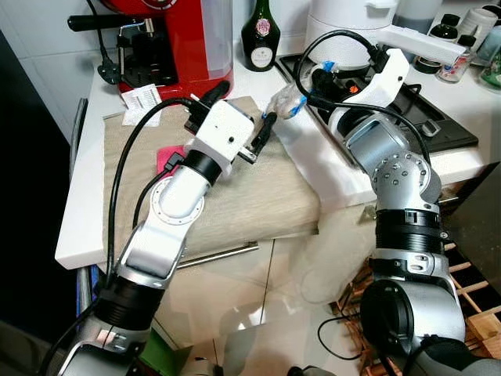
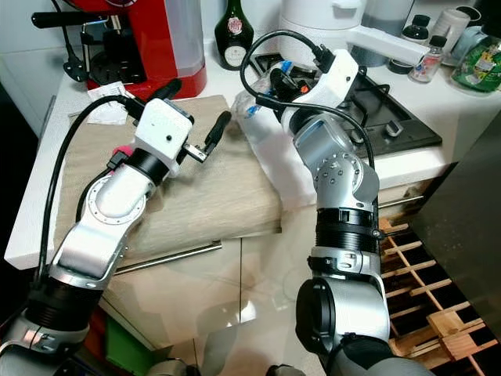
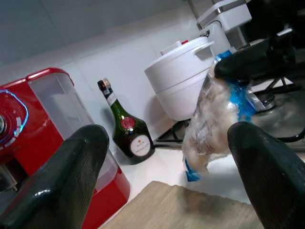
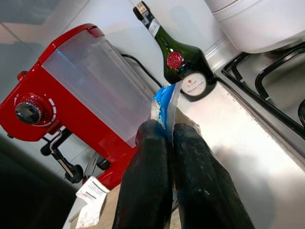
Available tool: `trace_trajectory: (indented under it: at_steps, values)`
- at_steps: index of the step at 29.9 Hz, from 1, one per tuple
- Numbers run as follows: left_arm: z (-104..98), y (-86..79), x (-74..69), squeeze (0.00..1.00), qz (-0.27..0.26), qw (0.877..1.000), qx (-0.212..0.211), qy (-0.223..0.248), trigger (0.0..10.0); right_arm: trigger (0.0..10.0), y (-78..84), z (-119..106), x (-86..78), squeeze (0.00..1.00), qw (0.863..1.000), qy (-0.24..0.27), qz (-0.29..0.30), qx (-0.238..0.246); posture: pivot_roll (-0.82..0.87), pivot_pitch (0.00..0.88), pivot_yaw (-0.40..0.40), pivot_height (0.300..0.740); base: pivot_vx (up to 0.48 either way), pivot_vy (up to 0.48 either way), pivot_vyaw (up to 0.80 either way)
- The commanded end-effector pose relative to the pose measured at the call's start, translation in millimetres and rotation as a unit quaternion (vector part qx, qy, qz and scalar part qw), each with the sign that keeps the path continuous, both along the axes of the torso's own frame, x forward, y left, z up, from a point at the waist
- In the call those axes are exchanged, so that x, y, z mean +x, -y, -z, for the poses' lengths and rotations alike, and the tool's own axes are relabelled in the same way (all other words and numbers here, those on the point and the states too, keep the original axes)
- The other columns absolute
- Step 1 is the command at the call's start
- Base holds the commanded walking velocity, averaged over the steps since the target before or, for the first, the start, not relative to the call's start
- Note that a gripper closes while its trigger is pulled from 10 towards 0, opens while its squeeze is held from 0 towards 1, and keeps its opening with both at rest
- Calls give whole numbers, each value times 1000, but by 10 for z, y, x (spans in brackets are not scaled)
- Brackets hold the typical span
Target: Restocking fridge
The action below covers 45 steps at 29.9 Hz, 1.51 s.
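Observation:
A clear plastic food bag point(image 1: 286, 99) with blue print hangs just above the counter, between the wooden board and the hob. My right gripper point(image 1: 311, 88) is shut on the bag's top edge; in the right wrist view the blue-and-white edge point(image 4: 164, 101) sticks out between the closed fingers point(image 4: 148, 176). My left gripper point(image 1: 239, 112) hovers over the wooden board point(image 1: 235, 204) just left of the bag, open and holding nothing. From the left wrist the bag point(image 3: 209, 121) hangs between and beyond the two spread fingers point(image 3: 71, 181).
A red coffee machine point(image 1: 176, 39) and a green bottle point(image 1: 260, 35) stand at the back of the counter. A white pot point(image 1: 344, 23) sits on the gas hob point(image 1: 407, 110). A receipt point(image 1: 142, 99) and a pink item point(image 1: 167, 158) lie near the board. A wooden rack point(image 2: 427, 294) stands on the floor at the right.

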<state>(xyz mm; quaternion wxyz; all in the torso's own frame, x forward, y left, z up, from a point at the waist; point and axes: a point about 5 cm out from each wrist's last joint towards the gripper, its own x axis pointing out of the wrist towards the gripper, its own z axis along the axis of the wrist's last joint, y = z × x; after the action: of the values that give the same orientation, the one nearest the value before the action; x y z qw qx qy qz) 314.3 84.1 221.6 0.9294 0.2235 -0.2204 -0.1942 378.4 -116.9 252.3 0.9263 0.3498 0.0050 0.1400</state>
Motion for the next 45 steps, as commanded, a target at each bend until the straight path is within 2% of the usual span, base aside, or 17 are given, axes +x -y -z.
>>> trace_trajectory:
  at_steps: [1,12,18,24,33,34,45]
  values:
    - [34,77,27,0,3,1000,9,17,10000,0,-44,-125,14,255,1000,12,-1,16,-51,0,-19,740,0,0,0]
    - [158,188,89,0,24,1000,8,11,10000,0,-107,-149,-12,255,999,11,-4,32,-59,0,-11,740,0,0,0]
    - [215,338,144,0,42,999,2,2,10000,0,-195,-183,-51,255,999,17,-14,34,-64,0,-9,740,0,0,0]
    - [253,405,198,0,49,999,6,-1,10000,0,-254,-197,-94,255,999,15,-28,40,-75,0,-9,740,0,0,0]
    - [173,430,314,0,44,999,15,18,10000,0,-336,-135,-188,255,998,5,-50,41,-85,0,-4,740,0,0,0]
    - [174,419,325,1000,41,999,12,18,10000,0,-336,-131,-191,255,998,5,-50,41,-84,0,-4,740,0,0,0]
    - [171,344,392,1000,21,999,17,23,10000,0,-337,-114,-205,267,998,1,-53,36,-79,0,-4,740,0,0,0]
